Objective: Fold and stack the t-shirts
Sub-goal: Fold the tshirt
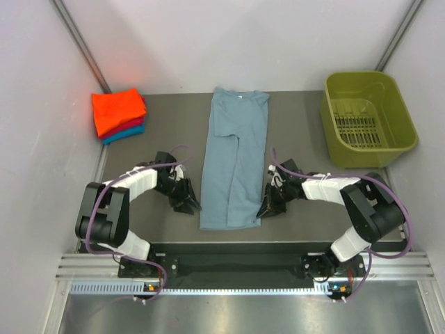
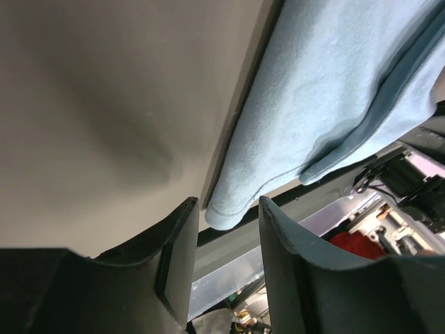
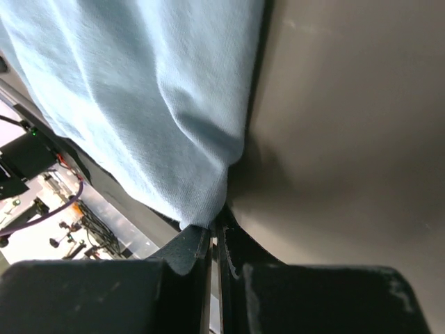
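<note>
1 tee [image 1: 233,156], R end effector [image 3: 214,229] pinching hem, L end effector [image 2: 228,212] parted

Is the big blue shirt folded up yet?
Only partly. The blue shirt lies as a long narrow strip with its sides folded in, not a small bundle like the orange shirt.

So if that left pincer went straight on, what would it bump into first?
Probably the near corner of the grey-blue t-shirt, lying just ahead between the open fingers of the left pincer.
</note>
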Controlling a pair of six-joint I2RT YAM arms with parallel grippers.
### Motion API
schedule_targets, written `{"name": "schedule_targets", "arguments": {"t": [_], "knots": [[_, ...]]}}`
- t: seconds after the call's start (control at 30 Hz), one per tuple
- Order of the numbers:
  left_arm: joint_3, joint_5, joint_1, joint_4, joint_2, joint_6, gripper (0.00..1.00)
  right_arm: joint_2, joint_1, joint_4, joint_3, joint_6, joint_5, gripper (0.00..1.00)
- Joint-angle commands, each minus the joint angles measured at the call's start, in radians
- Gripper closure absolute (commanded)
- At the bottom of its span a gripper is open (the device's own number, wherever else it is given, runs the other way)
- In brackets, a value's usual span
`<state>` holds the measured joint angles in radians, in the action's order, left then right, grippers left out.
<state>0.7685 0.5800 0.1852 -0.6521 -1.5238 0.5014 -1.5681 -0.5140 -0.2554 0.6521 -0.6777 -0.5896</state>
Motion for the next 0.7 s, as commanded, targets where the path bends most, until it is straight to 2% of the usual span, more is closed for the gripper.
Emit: {"name": "schedule_targets", "arguments": {"t": [0.0, 0.23, 0.47, 0.67], "knots": [[-0.017, 0.023, 0.043, 0.051, -0.018, 0.022, 0.56, -0.013, 0.006, 0.011, 0.047, 0.017, 0.010, 1.00], [0.001, 0.024, 0.097, 0.074, -0.079, 0.043, 0.57, -0.010, 0.011, 0.007, 0.049, 0.023, 0.014, 1.00], [-0.006, 0.037, 0.115, 0.058, -0.073, 0.052, 0.63, -0.012, 0.019, 0.013, 0.052, 0.026, 0.022, 1.00], [-0.038, 0.050, 0.142, 0.074, -0.065, 0.066, 0.74, -0.029, 0.026, 0.022, 0.063, 0.027, 0.025, 1.00]]}}
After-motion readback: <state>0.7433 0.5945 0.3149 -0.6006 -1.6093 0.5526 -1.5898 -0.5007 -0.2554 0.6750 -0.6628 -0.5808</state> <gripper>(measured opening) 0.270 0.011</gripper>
